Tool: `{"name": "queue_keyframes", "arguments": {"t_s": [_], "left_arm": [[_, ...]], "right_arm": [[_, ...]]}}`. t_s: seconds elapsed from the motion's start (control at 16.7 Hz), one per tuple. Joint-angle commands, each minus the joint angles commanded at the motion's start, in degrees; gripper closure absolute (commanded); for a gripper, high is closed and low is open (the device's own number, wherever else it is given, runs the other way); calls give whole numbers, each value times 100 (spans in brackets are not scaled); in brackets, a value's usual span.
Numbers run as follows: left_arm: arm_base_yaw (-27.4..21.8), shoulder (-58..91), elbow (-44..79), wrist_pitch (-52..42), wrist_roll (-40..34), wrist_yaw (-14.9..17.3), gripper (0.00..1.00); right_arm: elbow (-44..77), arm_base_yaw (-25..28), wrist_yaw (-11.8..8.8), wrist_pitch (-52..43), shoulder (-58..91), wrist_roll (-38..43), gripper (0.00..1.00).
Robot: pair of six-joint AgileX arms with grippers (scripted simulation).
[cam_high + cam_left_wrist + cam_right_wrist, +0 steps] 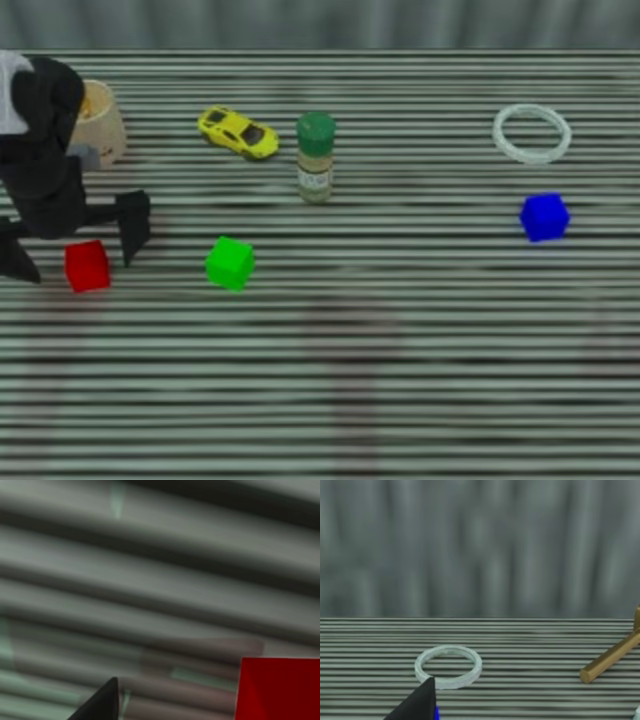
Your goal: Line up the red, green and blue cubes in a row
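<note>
The red cube (87, 265) sits on the striped table at the left. My left gripper (75, 245) is open and low around it, one finger (133, 226) on each side, apart from it. In the left wrist view the red cube (280, 689) fills one corner beside a dark fingertip (102, 705). The green cube (230, 263) lies just right of the red one. The blue cube (544, 216) rests far right, alone. My right gripper (485, 715) is out of the top view; one fingertip (420, 702) shows, with a sliver of the blue cube (437, 713) beside it.
A yellow toy car (238, 132) and a green-capped spice jar (315, 156) stand behind the green cube. A beige mug (102, 124) is behind my left arm. A white ring (531, 133) lies behind the blue cube. A wooden stick (612, 659) shows in the right wrist view.
</note>
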Motion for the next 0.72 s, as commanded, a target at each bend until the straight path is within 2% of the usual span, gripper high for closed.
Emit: {"name": "queue_keyframes", "arguments": {"t_s": [0.6, 0.72], "left_arm": [[0, 0, 0, 0, 0, 0, 98], [0, 0, 0, 0, 0, 0, 100]], "right_arm": [[0, 0, 0, 0, 0, 0, 0], [0, 0, 0, 0, 0, 0, 0]]}}
